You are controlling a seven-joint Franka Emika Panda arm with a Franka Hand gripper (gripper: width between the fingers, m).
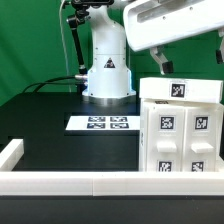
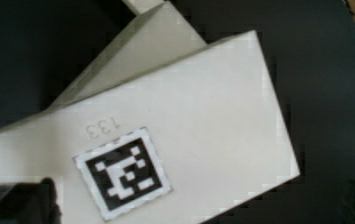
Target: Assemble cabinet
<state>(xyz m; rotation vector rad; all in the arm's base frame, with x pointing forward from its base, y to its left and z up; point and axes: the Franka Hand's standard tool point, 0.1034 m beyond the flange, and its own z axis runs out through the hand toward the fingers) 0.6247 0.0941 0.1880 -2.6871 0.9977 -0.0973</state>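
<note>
The cabinet, a large white box with black-and-white tags on its top and front, stands at the exterior view's right near the front rail. My gripper hangs just above the cabinet's top and holds nothing. The wrist view shows a white tagged face of the cabinet close below the gripper. One dark finger shows at the frame's edge and the space between the jaws is free, so the jaws stand open. No separate drawer boxes can be made out.
The marker board lies flat on the black table in front of the robot base. A low white border rail runs along the table's front, with a raised corner at the exterior view's left. A green backdrop stands behind.
</note>
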